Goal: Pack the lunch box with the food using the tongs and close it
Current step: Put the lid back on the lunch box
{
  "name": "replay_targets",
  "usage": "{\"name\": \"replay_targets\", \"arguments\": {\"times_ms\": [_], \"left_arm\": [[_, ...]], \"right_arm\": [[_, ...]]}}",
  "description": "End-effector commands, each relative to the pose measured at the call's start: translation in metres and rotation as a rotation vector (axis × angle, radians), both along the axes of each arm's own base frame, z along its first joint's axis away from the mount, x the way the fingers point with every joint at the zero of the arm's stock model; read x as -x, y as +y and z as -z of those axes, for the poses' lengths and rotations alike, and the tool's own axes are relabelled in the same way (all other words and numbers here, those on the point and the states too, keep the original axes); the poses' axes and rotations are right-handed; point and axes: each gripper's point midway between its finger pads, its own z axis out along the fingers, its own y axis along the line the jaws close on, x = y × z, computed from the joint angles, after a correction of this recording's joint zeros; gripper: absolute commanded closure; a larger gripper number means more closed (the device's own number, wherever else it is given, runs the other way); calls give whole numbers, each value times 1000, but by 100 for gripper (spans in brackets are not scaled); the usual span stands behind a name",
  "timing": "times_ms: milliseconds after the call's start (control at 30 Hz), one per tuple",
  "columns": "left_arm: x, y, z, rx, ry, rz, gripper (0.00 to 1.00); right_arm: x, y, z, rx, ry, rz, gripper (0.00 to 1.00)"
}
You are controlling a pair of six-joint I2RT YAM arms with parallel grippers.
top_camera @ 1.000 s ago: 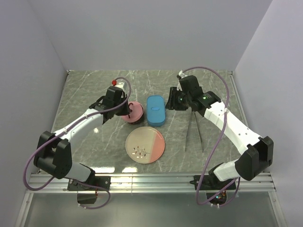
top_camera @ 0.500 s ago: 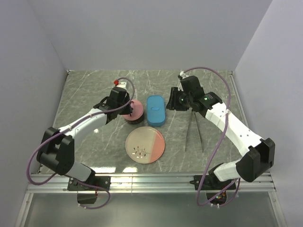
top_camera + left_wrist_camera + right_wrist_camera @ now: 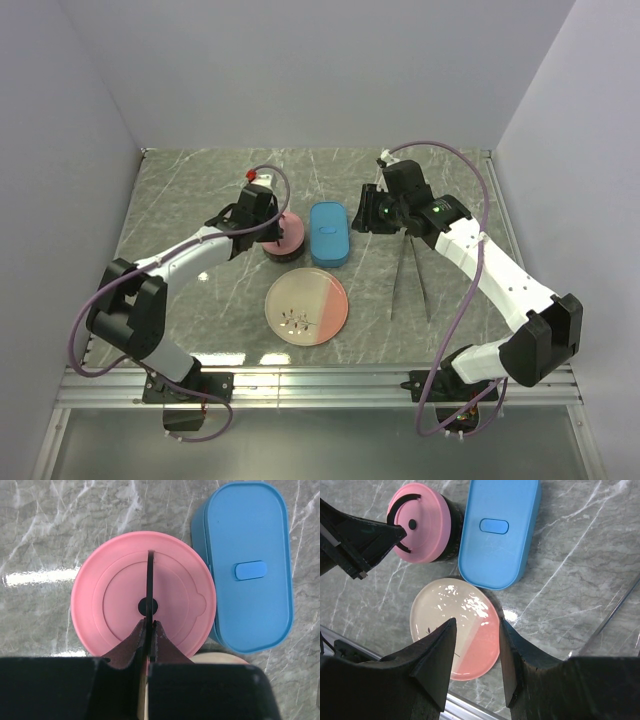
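Observation:
The blue oblong lunch box (image 3: 329, 233) lies shut, its lid (image 3: 250, 565) with a small raised tab on top. Left of it, touching, stands a round black container with a pink lid (image 3: 115, 595). My left gripper (image 3: 149, 624) hangs over it, shut on the lid's thin black handle (image 3: 400, 507). The silver tongs (image 3: 410, 275) lie on the table at the right, below my right gripper (image 3: 375, 215). That gripper (image 3: 475, 630) is open with nothing between its fingers. No food shows in any view.
A beige and pink plate (image 3: 307, 306) lies in front of the two containers, with only a small leaf print on it. The marble table (image 3: 180, 200) is walled at the back and both sides. A metal rail (image 3: 320, 375) runs along its near edge.
My left gripper has moved a little to the right with the pink lid. The right arm has barely moved.

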Motion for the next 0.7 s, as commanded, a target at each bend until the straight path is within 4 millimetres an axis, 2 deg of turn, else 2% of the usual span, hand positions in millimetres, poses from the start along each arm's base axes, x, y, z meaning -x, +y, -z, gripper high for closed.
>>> {"name": "replay_targets", "arguments": {"times_ms": [0, 433, 667], "left_arm": [[-14, -9, -15, 8, -49, 12, 99], [-7, -11, 12, -18, 19, 27, 100], [6, -8, 25, -13, 36, 31, 100]], "right_arm": [[-3, -2, -19, -23, -58, -5, 53], [-1, -2, -16, -21, -51, -13, 53], [1, -4, -13, -16, -47, -9, 53]]}}
